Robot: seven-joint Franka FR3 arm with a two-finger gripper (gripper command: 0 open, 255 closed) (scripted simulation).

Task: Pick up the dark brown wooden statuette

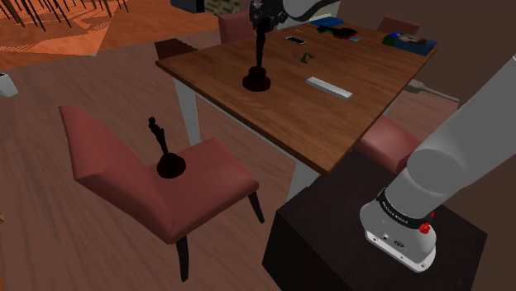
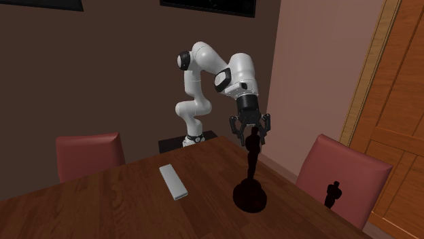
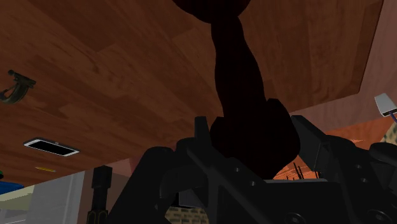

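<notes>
A dark, near-black statuette (image 1: 258, 70) stands upright on its round base on the wooden table (image 1: 331, 124), near the edge at the shoulder view's left. My gripper (image 1: 261, 25) is right above it, pointing down. In the second exterior view the gripper (image 2: 252, 132) is open, its fingers straddling the head of the statuette (image 2: 251, 176) with gaps on both sides. The wrist view has the statuette's body (image 3: 235, 76) running away from the gripper (image 3: 254, 137), its head between the fingers. A second, smaller dark statuette (image 1: 165, 153) stands on a red chair seat (image 1: 207, 178).
A white bar-shaped remote (image 1: 329, 87) lies on the table toward my stand (image 1: 355, 240). A phone (image 1: 294, 39), a small metal object (image 1: 306, 57) and a blue book (image 1: 409, 43) lie farther back. Red chairs surround the table.
</notes>
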